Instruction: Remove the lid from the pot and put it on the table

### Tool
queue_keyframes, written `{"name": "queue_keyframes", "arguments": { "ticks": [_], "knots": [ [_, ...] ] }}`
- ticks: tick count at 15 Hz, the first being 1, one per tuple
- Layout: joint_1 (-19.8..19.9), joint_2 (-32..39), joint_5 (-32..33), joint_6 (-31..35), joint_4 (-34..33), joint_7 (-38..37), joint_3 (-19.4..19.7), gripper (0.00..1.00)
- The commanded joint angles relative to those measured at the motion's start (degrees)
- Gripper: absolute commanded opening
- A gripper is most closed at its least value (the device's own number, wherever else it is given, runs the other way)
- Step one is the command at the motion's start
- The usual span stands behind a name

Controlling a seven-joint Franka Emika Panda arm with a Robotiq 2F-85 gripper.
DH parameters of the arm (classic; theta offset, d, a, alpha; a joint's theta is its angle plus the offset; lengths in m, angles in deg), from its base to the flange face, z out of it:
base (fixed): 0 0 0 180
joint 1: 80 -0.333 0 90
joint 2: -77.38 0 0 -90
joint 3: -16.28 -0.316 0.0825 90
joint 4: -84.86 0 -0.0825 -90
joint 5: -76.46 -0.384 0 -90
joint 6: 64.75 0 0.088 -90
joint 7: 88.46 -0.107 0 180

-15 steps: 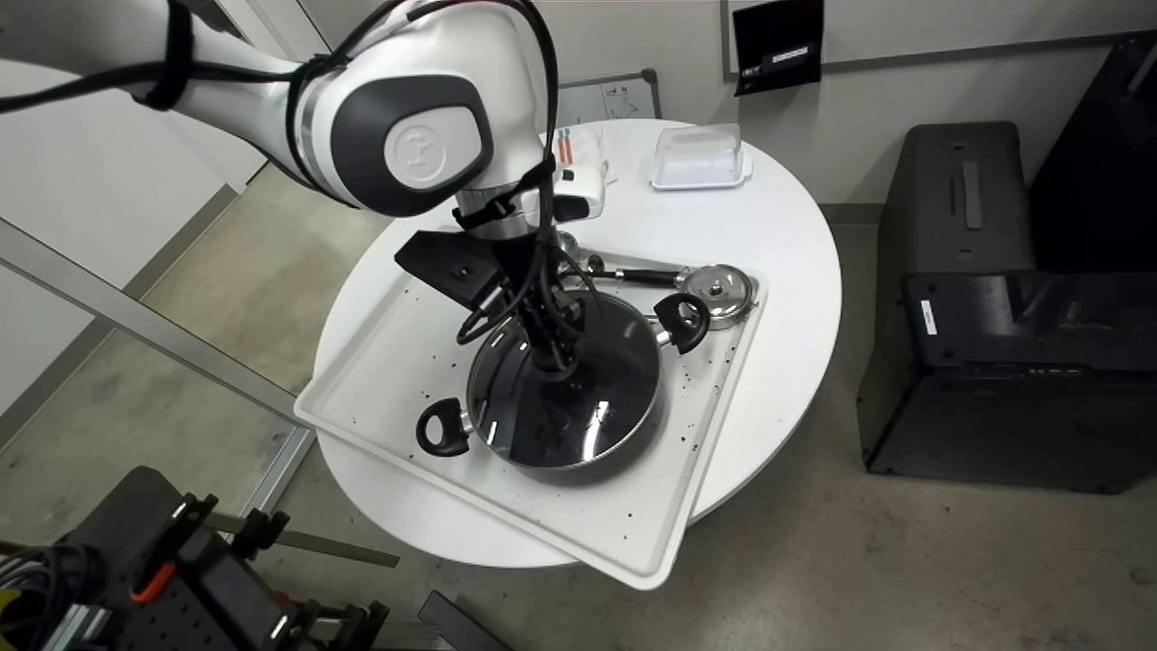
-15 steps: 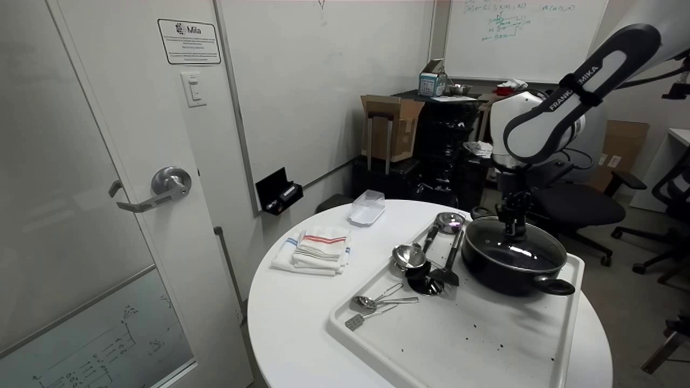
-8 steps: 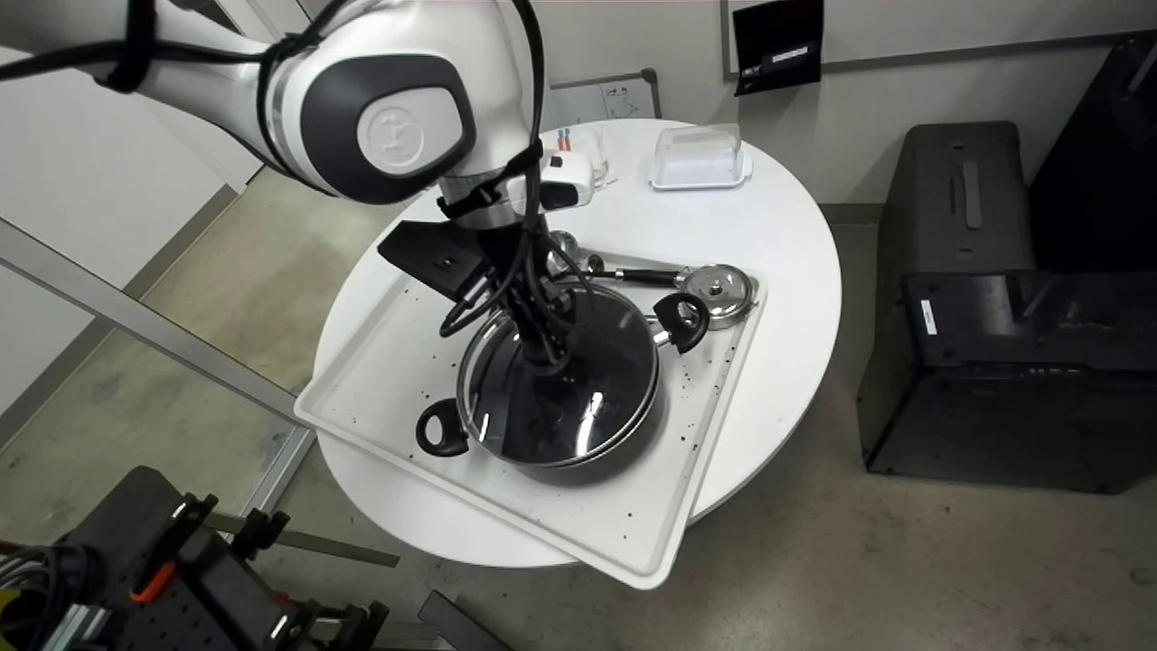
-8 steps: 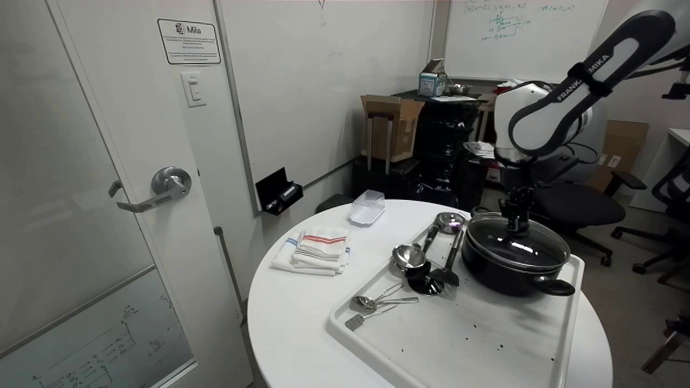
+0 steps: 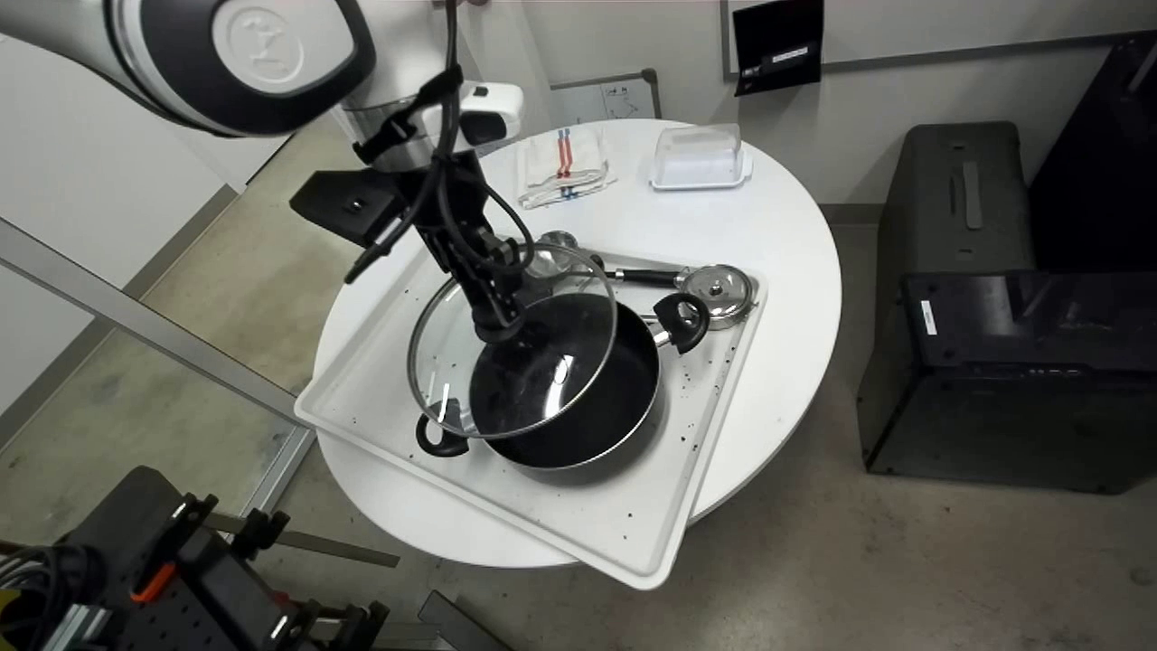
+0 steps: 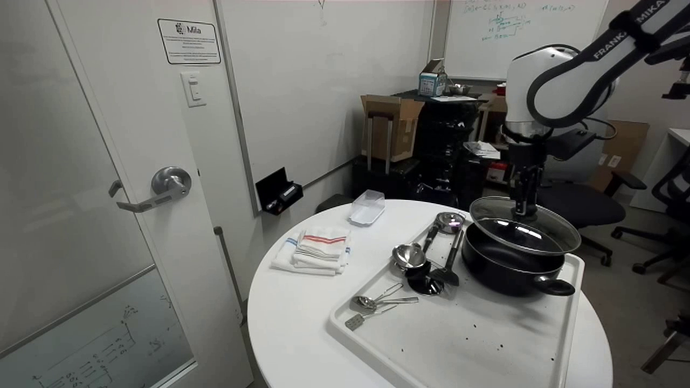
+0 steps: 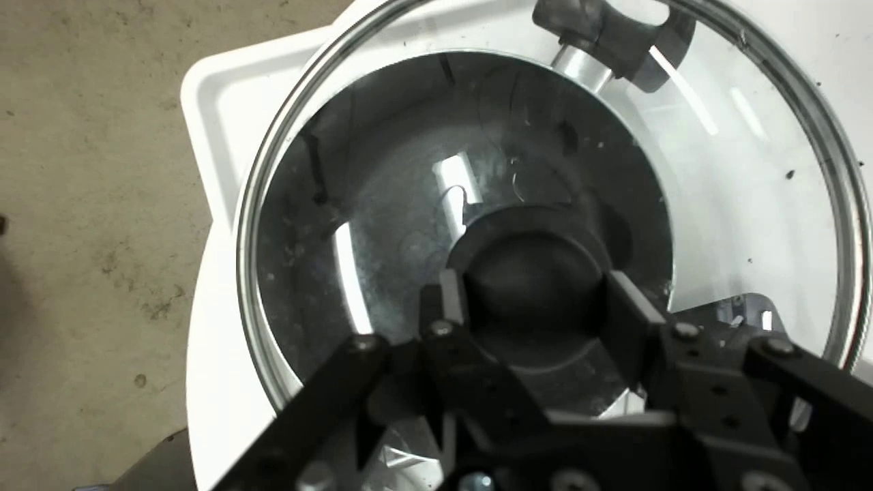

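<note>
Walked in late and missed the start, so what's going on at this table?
A robot arm has its pincer clamped on the dark knob of the glass lid, holding it above the black pot and a bit off-centre. The pot sits on the white tray, which rests on the round table. So the lid is off, but not yet set down.

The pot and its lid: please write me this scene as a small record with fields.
gripper: shut on the dark knob of the lid
lid: metal-rimmed clear glass, held in the air above the pot
pot: black, standing on the white tray
tray: on the round white table
utensils: on the tray, beside the pot
cloths: folded, on the table
left to do: put the lid on the table
</note>
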Motion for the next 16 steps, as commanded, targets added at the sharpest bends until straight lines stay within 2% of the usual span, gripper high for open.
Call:
{"name": "queue_keyframes", "arguments": {
  "ticks": [1, 16],
  "knots": [
    [-2.9, -5.5, 3.3, -1.6, 4.1, -0.8, -0.2, 0.25],
    [-17.6, -5.0, 20.1, 0.4, 12.4, -10.1, -5.4, 0.25]
  ]
}}
